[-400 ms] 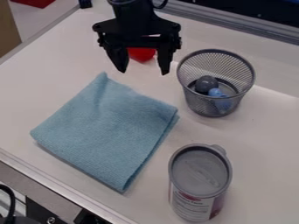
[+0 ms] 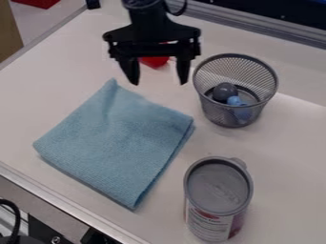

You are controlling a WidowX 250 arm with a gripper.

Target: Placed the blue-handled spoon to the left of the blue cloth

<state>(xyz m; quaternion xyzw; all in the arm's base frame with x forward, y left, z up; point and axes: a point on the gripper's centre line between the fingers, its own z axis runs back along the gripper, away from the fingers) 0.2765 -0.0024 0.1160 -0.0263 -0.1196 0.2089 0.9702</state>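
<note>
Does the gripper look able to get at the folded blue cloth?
Probably yes: the gripper hangs open near the far corner of the folded blue cloth, which has nothing on top.

Pictured in part: red object (image 2: 153,62) behind black gripper (image 2: 159,83), robot arm (image 2: 146,16) cropped at top, black cable (image 2: 16,219) cropped at left; print on can (image 2: 218,183) too blurred to read.

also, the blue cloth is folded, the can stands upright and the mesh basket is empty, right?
Not empty: the camera view shows the mesh basket holding a dark grey ball and something light blue. The blue cloth is folded and the can stands upright, as you say.
</note>
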